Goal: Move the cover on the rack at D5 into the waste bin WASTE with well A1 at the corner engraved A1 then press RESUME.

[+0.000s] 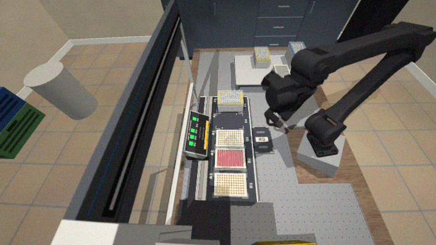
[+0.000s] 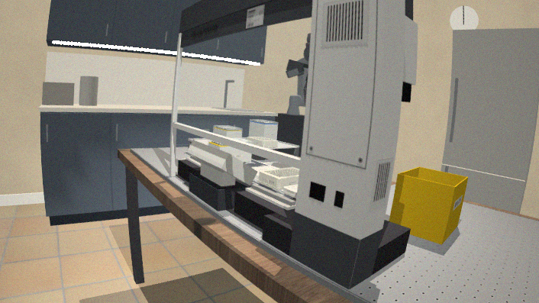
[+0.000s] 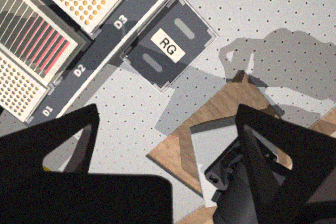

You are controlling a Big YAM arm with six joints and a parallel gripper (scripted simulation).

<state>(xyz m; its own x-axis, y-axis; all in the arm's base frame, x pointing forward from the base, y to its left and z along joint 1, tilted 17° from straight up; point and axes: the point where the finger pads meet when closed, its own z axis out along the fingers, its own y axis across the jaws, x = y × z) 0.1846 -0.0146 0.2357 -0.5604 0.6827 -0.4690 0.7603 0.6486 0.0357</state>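
The 200 uL tip rack (image 1: 230, 100) with a yellow rim stands on D5 at the far end of the deck. Its top looks pale and flat, as with a cover on it. My gripper (image 1: 276, 123) is open and empty. It hangs over the table between the spare nest RG (image 1: 262, 139) and the arm's base, well to the right of D5. In the wrist view my gripper (image 3: 167, 111) points down at bare table and the wooden edge, with RG (image 3: 169, 46) ahead. The yellow bin WASTE (image 2: 429, 204) stands beyond the handler's tower. I cannot see RESUME.
D4 (image 1: 230, 120) is empty. An open plate sits on D3 (image 1: 230, 137), a red reservoir on D2 (image 1: 230, 158), and an open plate on D1 (image 1: 230, 184). A panel with green lights (image 1: 196, 134) stands left of the deck. The shelf (image 1: 257, 68) carries racks.
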